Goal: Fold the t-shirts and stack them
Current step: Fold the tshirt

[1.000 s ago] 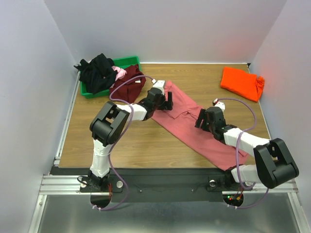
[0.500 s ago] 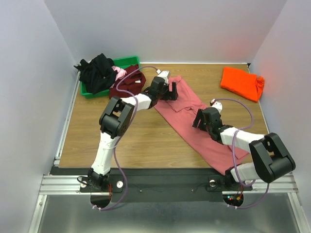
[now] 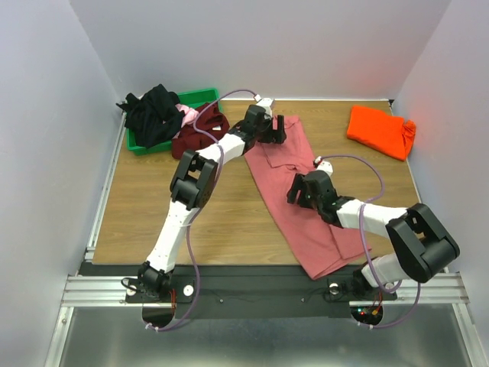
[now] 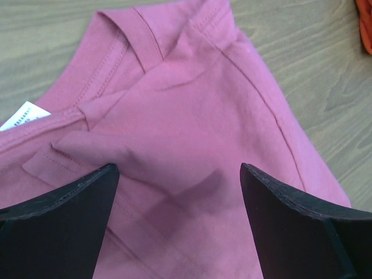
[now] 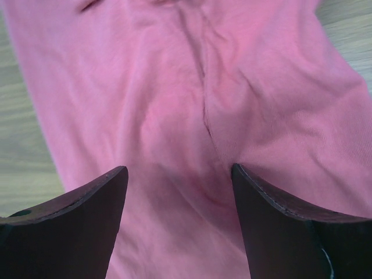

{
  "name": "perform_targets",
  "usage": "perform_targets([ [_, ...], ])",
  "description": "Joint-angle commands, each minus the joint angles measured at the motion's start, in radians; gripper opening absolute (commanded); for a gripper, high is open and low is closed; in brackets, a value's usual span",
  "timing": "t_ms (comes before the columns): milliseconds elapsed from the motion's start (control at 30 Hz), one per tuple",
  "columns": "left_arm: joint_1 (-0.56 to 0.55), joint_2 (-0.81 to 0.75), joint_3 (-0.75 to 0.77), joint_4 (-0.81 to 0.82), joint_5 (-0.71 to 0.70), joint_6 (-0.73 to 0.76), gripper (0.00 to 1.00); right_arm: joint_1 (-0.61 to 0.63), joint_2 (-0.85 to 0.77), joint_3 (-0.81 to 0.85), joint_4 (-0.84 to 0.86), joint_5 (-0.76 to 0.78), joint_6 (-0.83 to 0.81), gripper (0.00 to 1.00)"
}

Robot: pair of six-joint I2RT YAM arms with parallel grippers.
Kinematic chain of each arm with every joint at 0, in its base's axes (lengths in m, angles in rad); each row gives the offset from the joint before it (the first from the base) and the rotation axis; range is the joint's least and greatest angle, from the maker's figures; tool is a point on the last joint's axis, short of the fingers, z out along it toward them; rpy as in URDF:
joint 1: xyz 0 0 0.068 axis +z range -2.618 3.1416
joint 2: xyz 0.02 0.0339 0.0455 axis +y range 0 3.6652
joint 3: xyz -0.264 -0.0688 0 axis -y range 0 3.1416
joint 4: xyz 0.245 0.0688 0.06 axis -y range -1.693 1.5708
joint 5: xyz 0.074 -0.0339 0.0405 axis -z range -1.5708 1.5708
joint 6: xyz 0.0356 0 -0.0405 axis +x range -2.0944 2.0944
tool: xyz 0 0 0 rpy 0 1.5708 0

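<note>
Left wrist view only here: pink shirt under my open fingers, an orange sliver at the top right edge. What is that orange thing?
Observer: An orange shirt, lying near the far right corner of the table.
Operator: Where is the right gripper?
Observer: The right gripper is open above the middle of the same salmon-pink shirt.
Operator: More shirts waiting?
Observer: Yes, a black shirt heaped on the green bin, far left.

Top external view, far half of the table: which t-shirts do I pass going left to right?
black t-shirt → dark maroon t-shirt → salmon-pink t-shirt → orange t-shirt
</note>
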State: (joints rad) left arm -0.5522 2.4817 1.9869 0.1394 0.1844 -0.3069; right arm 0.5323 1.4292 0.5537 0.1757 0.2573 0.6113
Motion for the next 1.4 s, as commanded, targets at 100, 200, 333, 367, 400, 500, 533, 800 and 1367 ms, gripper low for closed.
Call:
perform_targets([
  [100,0.003,-0.101,0.116,-0.034,-0.002,0.081,0.97,0.044,-0.056,0.042,-0.019,0.003,0.01,0.78],
  [200,0.0,-0.255,-0.003,0.015,-0.048,0.101,0.97,0.044,-0.131,0.026,-0.053,0.029,-0.001,0.79],
  [333,-0.003,-0.463,-0.245,0.097,-0.097,0.08,0.97,0.046,-0.211,-0.008,-0.093,0.066,-0.001,0.79],
  [367,-0.003,-0.495,-0.345,0.114,-0.094,0.075,0.97,0.047,-0.226,-0.023,-0.108,0.089,0.004,0.79],
  [400,-0.003,-0.542,-0.388,0.126,-0.089,0.069,0.97,0.047,-0.233,-0.032,-0.116,0.105,0.007,0.79],
  [500,-0.002,-0.59,-0.543,0.163,-0.053,0.043,0.97,0.051,-0.237,-0.061,-0.137,0.132,0.018,0.79],
  [533,-0.003,-0.595,-0.575,0.179,-0.046,0.037,0.97,0.051,-0.234,-0.067,-0.137,0.137,0.019,0.79],
  [800,-0.003,-0.506,-0.682,0.267,0.027,-0.024,0.97,0.051,-0.211,-0.118,-0.14,0.141,0.045,0.79],
  [1367,0.024,-0.271,-0.53,0.232,0.073,-0.063,0.97,0.103,-0.138,-0.107,-0.098,0.056,0.076,0.79],
])
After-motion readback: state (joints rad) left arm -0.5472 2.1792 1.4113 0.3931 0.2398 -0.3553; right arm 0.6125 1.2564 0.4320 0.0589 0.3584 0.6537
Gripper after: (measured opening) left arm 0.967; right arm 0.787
